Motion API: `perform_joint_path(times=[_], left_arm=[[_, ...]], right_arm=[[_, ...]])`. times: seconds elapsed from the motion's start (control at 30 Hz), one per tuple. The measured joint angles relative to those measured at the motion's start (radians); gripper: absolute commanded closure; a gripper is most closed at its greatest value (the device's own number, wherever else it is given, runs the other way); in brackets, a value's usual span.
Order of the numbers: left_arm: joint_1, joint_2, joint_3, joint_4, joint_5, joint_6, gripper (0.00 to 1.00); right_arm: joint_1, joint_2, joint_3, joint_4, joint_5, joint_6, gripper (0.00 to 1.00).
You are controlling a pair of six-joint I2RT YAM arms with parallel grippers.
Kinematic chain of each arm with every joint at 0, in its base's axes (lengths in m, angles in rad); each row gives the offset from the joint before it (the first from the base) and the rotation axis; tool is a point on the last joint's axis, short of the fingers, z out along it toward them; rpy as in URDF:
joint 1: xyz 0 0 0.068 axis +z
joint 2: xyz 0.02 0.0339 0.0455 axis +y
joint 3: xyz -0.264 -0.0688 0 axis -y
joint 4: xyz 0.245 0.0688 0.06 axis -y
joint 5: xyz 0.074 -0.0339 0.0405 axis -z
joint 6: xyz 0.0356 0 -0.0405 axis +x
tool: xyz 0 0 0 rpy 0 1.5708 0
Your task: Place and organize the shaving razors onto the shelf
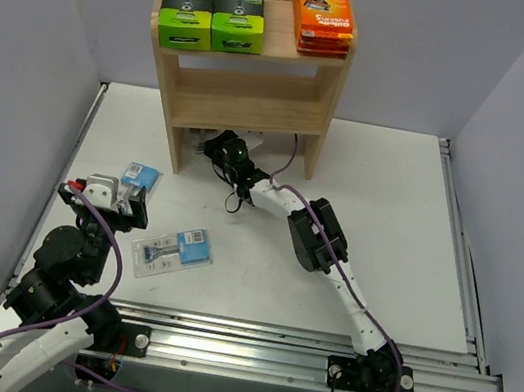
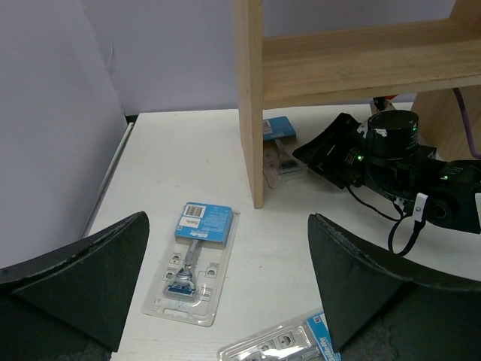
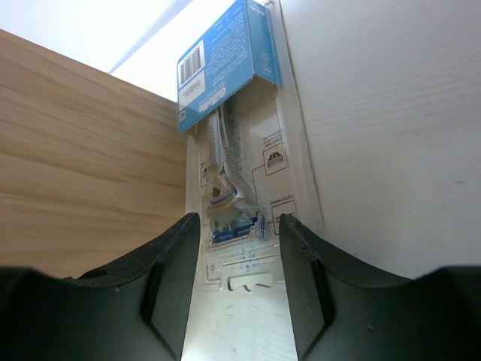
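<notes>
White surface (image 1: 392, 209) carrying a 2-tier wooden shelf (image 1: 323, 115) at its far edge. On the top tier, 2 black-and-lime-green boxes (image 1: 213, 11) lie side by side at the left and a stack of orange boxes (image 1: 323, 14) sits at the right.

The right arm (image 1: 319, 247) reaches under the lowest tier. The right gripper (image 3: 239, 226) has its jaws partly open on either side of the first blister pack (image 3: 229, 113), which lies on the surface against the shelf's left side panel. Whether the jaws clamp it cannot be told.

The left arm (image 1: 67, 263) is at the near left. The left gripper (image 2: 229, 218) has its jaws wide apart and holds nothing. It hovers over the second blister pack (image 2: 192, 263), flat on the surface. The third blister pack (image 1: 172, 251) lies nearby to the right, apart from both grippers.
</notes>
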Motion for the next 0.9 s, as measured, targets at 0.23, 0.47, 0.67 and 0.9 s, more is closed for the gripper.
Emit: perform_joint_path(times=[0.23, 0.47, 0.67, 0.9], left_arm=[[0.000, -0.002, 0.000, 0.000, 0.000, 0.000, 0.05], [0.000, -0.005, 0.000, 0.000, -0.001, 0.000, 0.05], [0.000, -0.005, 0.000, 0.000, -0.011, 0.000, 0.05], [0.000, -0.004, 0.000, 0.000, -0.021, 0.001, 0.05]], right_arm=[[0.008, -0.031, -0.034, -0.027, 0.030, -0.017, 0.57], [0.013, -0.122, -0.178, -0.027, 0.021, -0.025, 0.57], [0.017, -0.217, -0.334, -0.007, 0.001, -0.027, 0.57], [0.020, -0.352, -0.548, 0.023, -0.031, -0.027, 0.58]])
